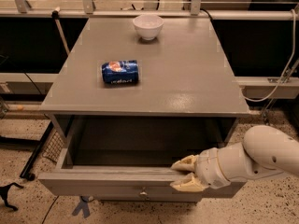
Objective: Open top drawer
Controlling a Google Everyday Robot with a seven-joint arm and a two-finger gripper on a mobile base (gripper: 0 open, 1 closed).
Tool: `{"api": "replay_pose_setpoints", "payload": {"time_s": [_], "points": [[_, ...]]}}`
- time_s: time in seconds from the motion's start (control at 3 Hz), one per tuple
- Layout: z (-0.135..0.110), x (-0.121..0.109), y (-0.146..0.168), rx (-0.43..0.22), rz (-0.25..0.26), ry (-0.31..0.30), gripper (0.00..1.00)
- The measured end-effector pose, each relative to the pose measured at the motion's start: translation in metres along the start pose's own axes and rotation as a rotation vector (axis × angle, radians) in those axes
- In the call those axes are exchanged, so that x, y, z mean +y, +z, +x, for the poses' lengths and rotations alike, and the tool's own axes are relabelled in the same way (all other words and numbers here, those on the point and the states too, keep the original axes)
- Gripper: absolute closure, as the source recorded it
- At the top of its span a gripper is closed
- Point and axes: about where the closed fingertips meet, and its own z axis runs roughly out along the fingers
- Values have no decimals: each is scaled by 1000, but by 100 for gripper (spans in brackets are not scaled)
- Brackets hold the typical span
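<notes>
The top drawer of the grey cabinet is pulled well out; its shallow grey box is empty and dark inside. Its flat front carries a small round metal knob at the centre. My gripper comes in from the right on a white arm. Its two cream fingers straddle the top edge of the drawer front, right of the knob, one above and one in front.
On the grey cabinet top lie a blue can on its side and a white bowl at the back. Metal rails and cables run behind. A black stand foot is on the speckled floor at the left.
</notes>
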Motion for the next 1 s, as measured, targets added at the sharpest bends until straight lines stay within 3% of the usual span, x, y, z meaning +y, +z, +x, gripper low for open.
{"api": "replay_pose_setpoints", "payload": {"time_s": [0.33,1.0], "points": [[-1,1,1,0,-2,-2,5],[-1,1,1,0,-3,-3,0]]}}
